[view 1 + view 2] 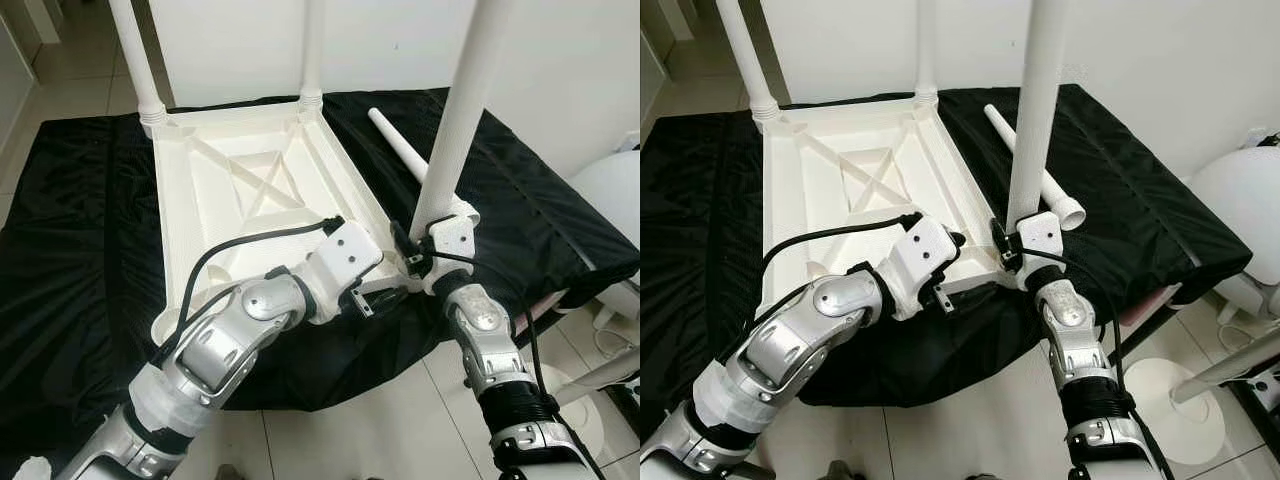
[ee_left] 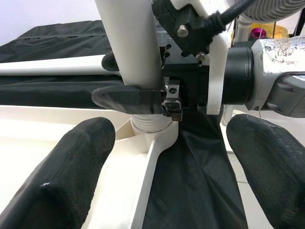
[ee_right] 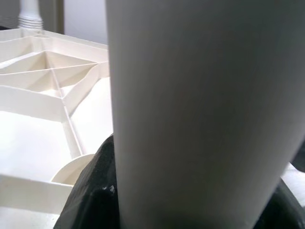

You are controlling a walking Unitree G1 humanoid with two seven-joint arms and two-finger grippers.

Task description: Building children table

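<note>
A white plastic tabletop [image 1: 250, 180] lies upside down on a black cloth [image 1: 80, 230]. Two white legs [image 1: 135, 60] [image 1: 313, 50] stand in its far corners. My right gripper [image 1: 424, 232] is shut on a third leg [image 1: 465, 100], holding it upright at the near right corner socket [image 2: 150, 125]. My left gripper [image 1: 388, 297] hovers open just in front of that corner, its fingers [image 2: 76, 162] spread wide and pointing at the leg's base. A fourth leg [image 1: 398, 143] lies loose on the cloth to the right. In the right wrist view the held leg [image 3: 200, 109] hides most of the scene.
The cloth-covered surface ends just in front of the tabletop, with tiled floor [image 1: 400, 430] below. A white rounded object [image 1: 610, 195] stands to the right, beside a white base [image 1: 1175, 400] on the floor. A white wall is behind.
</note>
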